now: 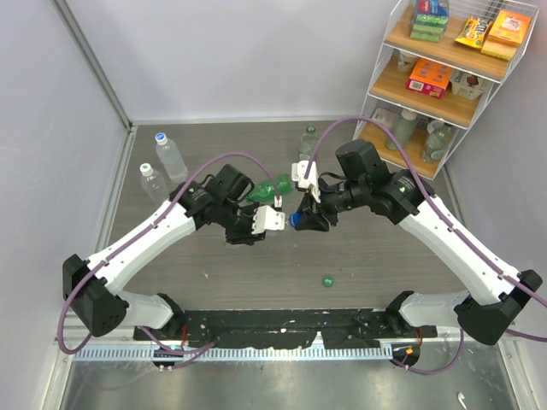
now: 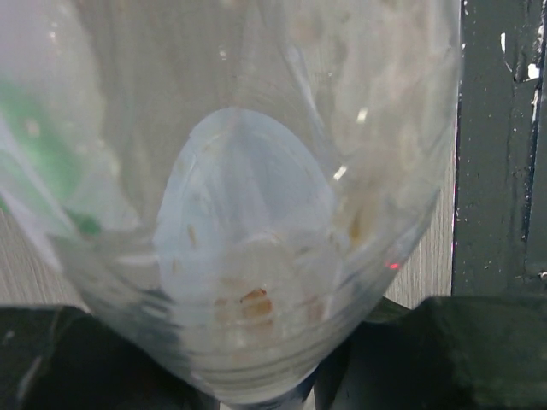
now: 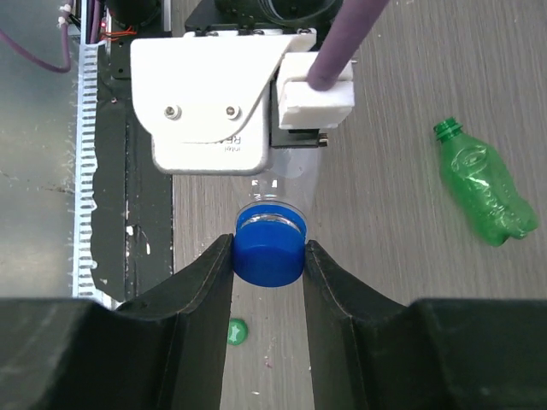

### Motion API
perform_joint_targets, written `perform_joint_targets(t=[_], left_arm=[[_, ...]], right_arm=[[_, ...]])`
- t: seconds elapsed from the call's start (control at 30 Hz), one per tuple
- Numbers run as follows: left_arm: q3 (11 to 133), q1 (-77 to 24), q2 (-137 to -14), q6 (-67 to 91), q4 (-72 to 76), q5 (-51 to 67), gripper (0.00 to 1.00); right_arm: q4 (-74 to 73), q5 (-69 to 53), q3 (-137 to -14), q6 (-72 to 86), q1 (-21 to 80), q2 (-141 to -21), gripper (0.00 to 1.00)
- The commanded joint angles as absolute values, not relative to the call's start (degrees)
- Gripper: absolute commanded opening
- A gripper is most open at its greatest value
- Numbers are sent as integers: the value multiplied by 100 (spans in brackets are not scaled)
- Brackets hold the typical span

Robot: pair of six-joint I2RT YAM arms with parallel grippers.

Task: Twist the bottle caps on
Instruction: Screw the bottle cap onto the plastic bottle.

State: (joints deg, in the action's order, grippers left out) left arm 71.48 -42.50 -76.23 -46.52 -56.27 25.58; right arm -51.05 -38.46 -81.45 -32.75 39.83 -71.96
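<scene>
**Blue cap meeting clear bottle in mid-air**

Nearest the arms, a green cap (image 1: 327, 279) is lying loose on the table (image 1: 385, 256), at 5 o'clock from where the grippers meet.

At the centre, the right gripper (image 1: 301, 220) is pinching the blue cap (image 3: 268, 250) between its two black fingers and holding it against the mouth of the clear bottle (image 3: 278, 184). The left gripper (image 1: 265, 218) is clamping that bottle around its body. The bottle's long axis is running from 9 to 3 o'clock, with the mouth facing 3 o'clock. A pale bluish patch is showing through its wall in the left wrist view, but no writing on it can be read. Faint lettering on the left gripper's white housing is too small to read.

Just beyond, a green bottle (image 3: 483, 192) is lying on its side, capped, with its mouth pointing to about 8 o'clock.

At 10 o'clock, a white-topped bottle (image 1: 152, 181) and a blue-topped bottle (image 1: 171, 156) are sitting close together. At 12 o'clock a dark-capped bottle (image 1: 308, 141) is standing.

At 2 o'clock, a wire shelf rack (image 1: 393, 85) is holding green, yellow, orange and red packets above and bottles below; no brand is legible.
</scene>
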Motion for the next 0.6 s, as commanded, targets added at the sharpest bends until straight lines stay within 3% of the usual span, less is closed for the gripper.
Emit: perform_joint_targets(t=[0.0,0.17,0.5,0.57], left_arm=[[7831,-4579,-7471,-4984,-4605,3568,1],[7893,-4851,-7629,-5053,-4605,2980,0],[7515,-4983,-7488,-5282,-4394,3067,0],[7506,-4983,-7532,-5282,-4438,3155,0]], right_arm=[[-4676,-3042,-8068,-2436,4183,-7637,1],[-4299,-3146,-8060,-1197,4192,-7918,1],[-3358,-3357,-7454,395,4192,-7709,1],[-3331,-3235,-7471,483,4184,-7629,7]])
